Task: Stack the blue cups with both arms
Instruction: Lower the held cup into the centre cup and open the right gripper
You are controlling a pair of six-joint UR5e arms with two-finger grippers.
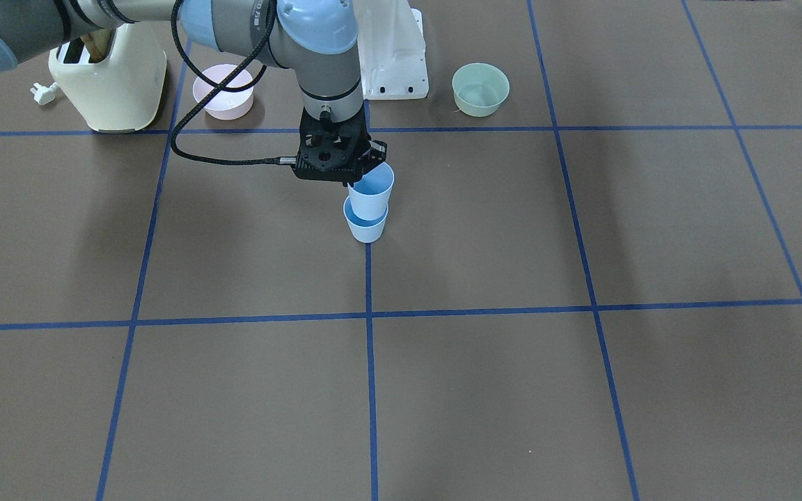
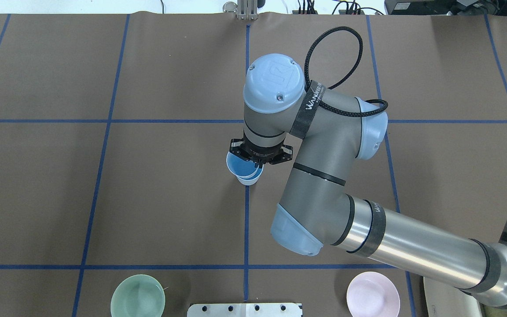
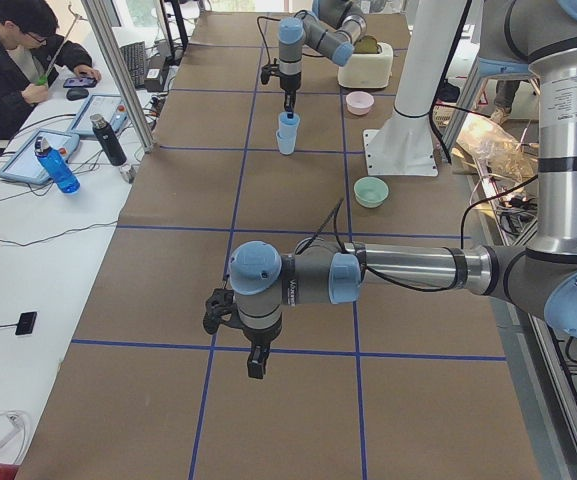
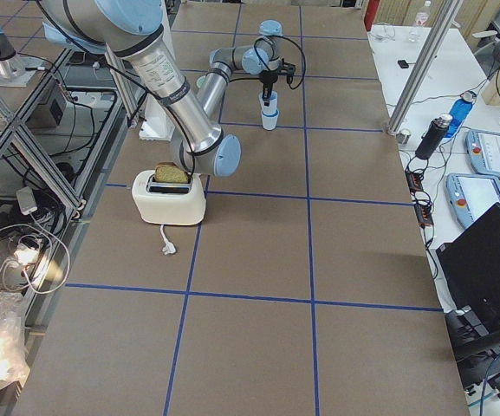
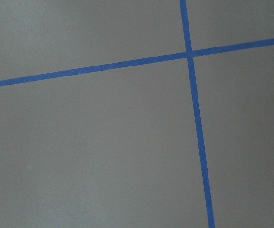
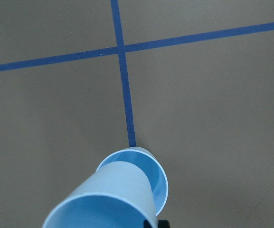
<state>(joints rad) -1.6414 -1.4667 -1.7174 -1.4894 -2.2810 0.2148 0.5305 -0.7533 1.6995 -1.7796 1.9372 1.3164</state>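
My right gripper (image 1: 354, 181) is shut on the rim of a light-blue cup (image 1: 372, 192) and holds it slightly tilted. That cup's base sits in the mouth of the second blue cup (image 1: 366, 228), which stands on the table's centre line. The right wrist view shows the held cup (image 6: 113, 194) over the lower cup (image 6: 159, 176). From overhead the gripper (image 2: 257, 164) pinches the right rim of the upper cup (image 2: 239, 164). My left gripper (image 3: 256, 362) hangs over bare table far from the cups. It is open.
A cream toaster (image 1: 110, 80) with toast, a pink bowl (image 1: 223, 90), a mint-green bowl (image 1: 480, 88) and the white pedestal (image 1: 394, 56) stand along the robot's side of the table. An operator (image 3: 18, 60) sits at the far side.
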